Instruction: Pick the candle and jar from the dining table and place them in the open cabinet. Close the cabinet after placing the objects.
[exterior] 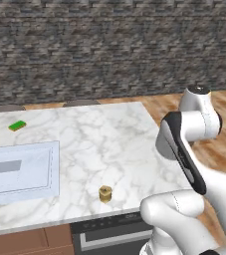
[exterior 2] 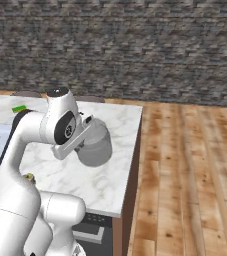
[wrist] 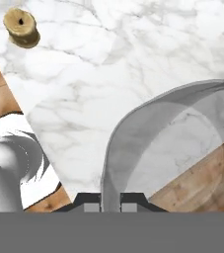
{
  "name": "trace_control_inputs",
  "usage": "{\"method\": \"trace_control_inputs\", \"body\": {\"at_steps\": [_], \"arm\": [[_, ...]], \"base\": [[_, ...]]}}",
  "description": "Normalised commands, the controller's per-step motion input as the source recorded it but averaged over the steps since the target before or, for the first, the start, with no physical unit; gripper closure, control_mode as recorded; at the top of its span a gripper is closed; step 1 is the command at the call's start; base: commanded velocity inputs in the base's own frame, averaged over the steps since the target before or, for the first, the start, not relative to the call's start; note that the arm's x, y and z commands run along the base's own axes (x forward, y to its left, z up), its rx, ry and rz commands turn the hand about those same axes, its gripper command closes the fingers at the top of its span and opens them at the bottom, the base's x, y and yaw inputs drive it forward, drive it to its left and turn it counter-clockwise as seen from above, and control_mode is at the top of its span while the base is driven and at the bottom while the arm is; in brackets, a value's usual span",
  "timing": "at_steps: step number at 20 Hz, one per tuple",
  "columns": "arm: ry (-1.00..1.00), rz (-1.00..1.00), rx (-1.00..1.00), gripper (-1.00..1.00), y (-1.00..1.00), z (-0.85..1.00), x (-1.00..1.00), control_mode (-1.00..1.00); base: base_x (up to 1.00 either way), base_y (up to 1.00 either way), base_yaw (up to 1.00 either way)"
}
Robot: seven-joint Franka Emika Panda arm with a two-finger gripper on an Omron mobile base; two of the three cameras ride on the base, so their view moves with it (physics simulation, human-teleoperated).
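Spanning most of the lower scene, the dining table (exterior: 109,134) is a white marble-veined top on a brown wood base, with wood flooring (exterior 2: 185,165) past its right edge and a dark stone wall (exterior: 109,45) behind. Inset pale sink (exterior: 20,172): at the table's left side. White arm (exterior 2: 15,170): rises at the table's near edge and bends over the top. Jar (exterior 2: 96,144): grey, stout, seen in the right base view just beyond the wrist and above the table's right portion; whether it touches the marble cannot be told. In the hand view its translucent grey rim (wrist: 133,128) runs down between the two dark fingers (wrist: 91,201), which stand narrow, pinched on the jar's wall. Green sponge (exterior: 17,125): flat, on the table's far left, beyond the sink. Candle (exterior: 105,193): small, yellow-gold, knobbly, upright near the table's front edge, to the right of the sink and well apart from the jar.
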Motion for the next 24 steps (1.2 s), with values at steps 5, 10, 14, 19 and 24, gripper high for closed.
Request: {"method": "trace_control_inputs", "body": {"at_steps": [5, 10, 14, 19, 24], "arm": [[-0.04, 0.00, 0.00, 1.00, -0.13, 0.78, 0.00, -1.00], [0.00, 0.00, -0.02, 1.00, 0.00, 0.17, 0.00, -1.00], [0.00, 0.00, 0.00, 1.00, 0.00, 0.00, 0.00, -1.00], [0.00, 0.00, 0.00, 1.00, 0.00, 0.00, -0.02, 1.00], [0.00, 0.00, 0.00, 1.00, 0.00, 0.00, 0.00, 1.00]], "base": [[0.00, 0.00, 0.00], [0.00, 0.00, 0.00], [0.00, 0.00, 0.00], [-0.04, 0.00, 0.00], [-0.13, -0.21, -0.22]]}}
